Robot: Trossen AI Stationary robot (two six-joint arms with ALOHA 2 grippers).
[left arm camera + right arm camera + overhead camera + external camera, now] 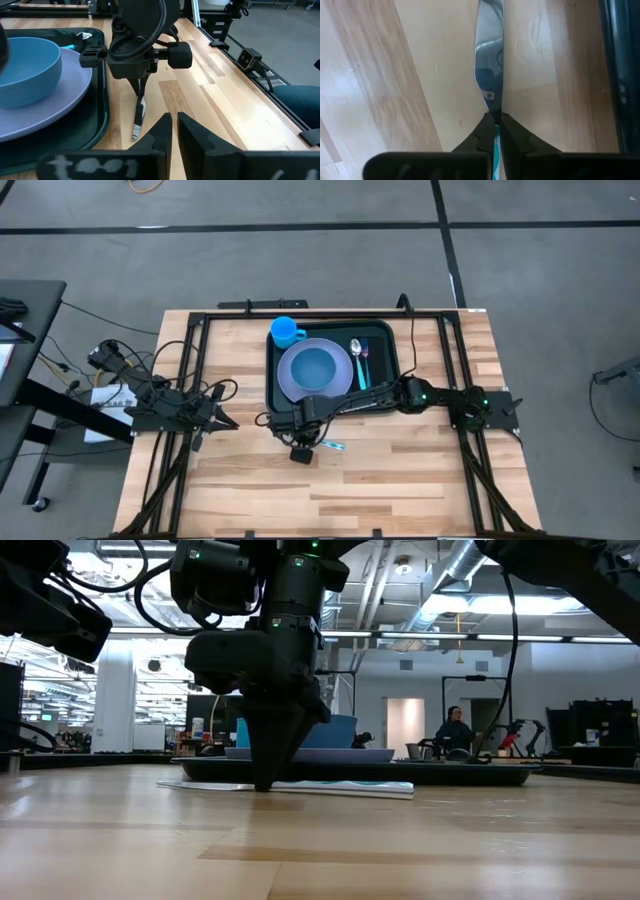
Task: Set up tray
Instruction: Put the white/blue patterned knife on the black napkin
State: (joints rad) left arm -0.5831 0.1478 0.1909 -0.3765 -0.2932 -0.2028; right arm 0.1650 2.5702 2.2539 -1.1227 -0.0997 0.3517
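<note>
Two arms are in my view over the wooden worktop [400, 470]. I see the dark green tray [384, 385] at the far middle of the worktop, carrying a lavender plate [290, 385] with a blue bowl [317, 365] on it, a blue cup [286, 332] at the tray's far corner beside the plate, and a spoon [356, 350] and a fork [365, 356] with teal handles lying side by side on the plate's other side.

My right gripper [493, 119] is down on the worktop just in front of the tray's near rim, its fingers clenched on a knife [489, 60] at the point where the steel blade meets the teal handle. The knife lies flat on the wood, roughly parallel to the tray's near edge and just outside it.

My left gripper [173, 125] waits well to the side of the tray, clenched with nothing in it, pointing toward the right gripper.

A person [455, 730] sits far behind the tray in the room.
</note>
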